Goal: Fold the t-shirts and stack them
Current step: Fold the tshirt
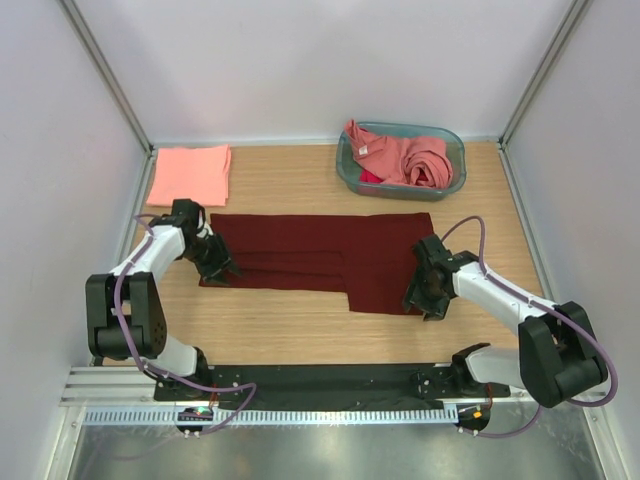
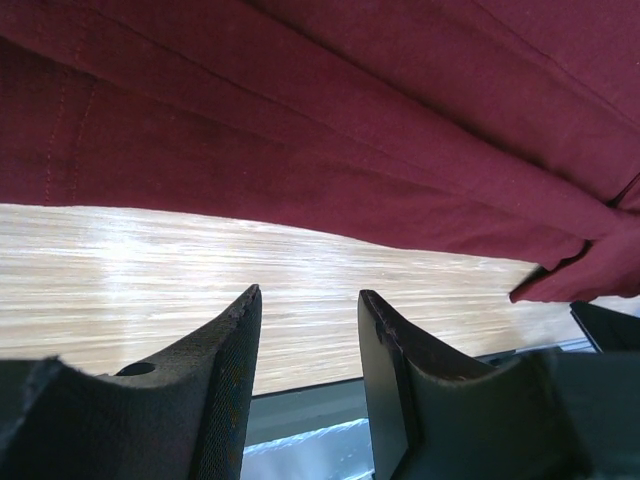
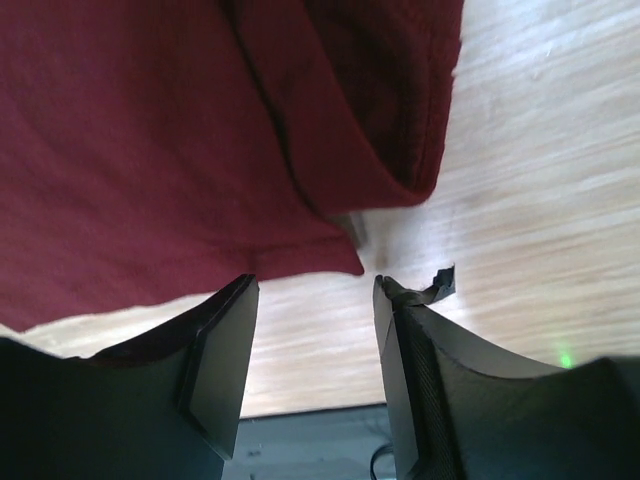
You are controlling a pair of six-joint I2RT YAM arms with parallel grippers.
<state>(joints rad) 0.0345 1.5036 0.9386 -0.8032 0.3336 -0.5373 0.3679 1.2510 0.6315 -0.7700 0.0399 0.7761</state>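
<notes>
Maroon t-shirt [image 1: 320,255] lies flat on the table [image 1: 300,335] as a long band, its right part reaching nearer the arms than the rest. A folded pink shirt [image 1: 190,175] sits at the far left, with more pink shirts [image 1: 405,160] in the basket [image 1: 457,150]. The left gripper [image 1: 222,270] at the band's left end and the right gripper [image 1: 415,298] at its near right corner are both parted, bare wood between the jaws, nothing grasped. Judgement: for the next fold each should go low, slide one jaw under the hem, pinch all layers and lift evenly, else the band skews.
</notes>
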